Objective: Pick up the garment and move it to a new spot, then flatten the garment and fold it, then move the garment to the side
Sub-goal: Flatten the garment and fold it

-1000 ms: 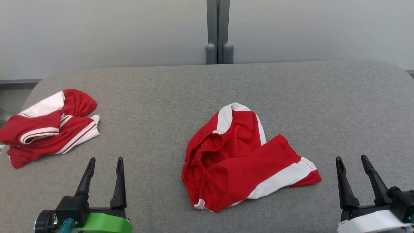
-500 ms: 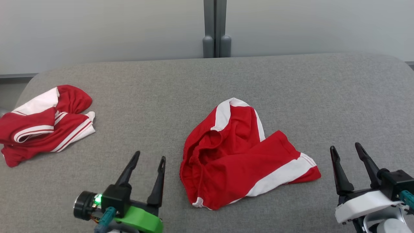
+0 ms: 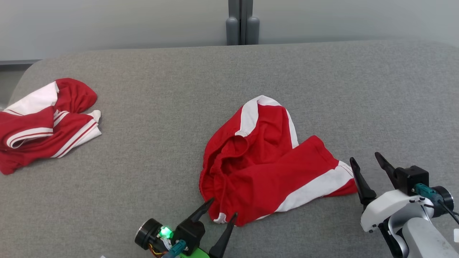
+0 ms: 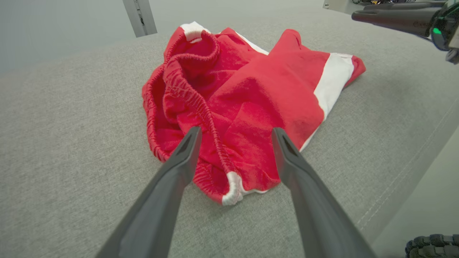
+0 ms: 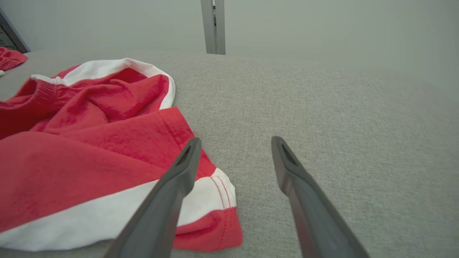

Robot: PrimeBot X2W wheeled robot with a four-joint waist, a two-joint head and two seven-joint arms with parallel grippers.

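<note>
Gaping wide, left claw (image 3: pixel 223 208) — base cut off below — and right claw (image 3: pixel 365 157) flank the crumpled garment (image 3: pixel 265 168).

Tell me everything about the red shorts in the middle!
The shorts are red, soft-looking cloth with white side stripes and a gathered elastic waistband. They lie crumpled on the grey table, waist opening gaping toward the robot's left, one leg spread toward its right with a white band near the hem. The open left tool is poised around the near corner; the open right tool is beside the leg hem. Neither grips them.
</note>
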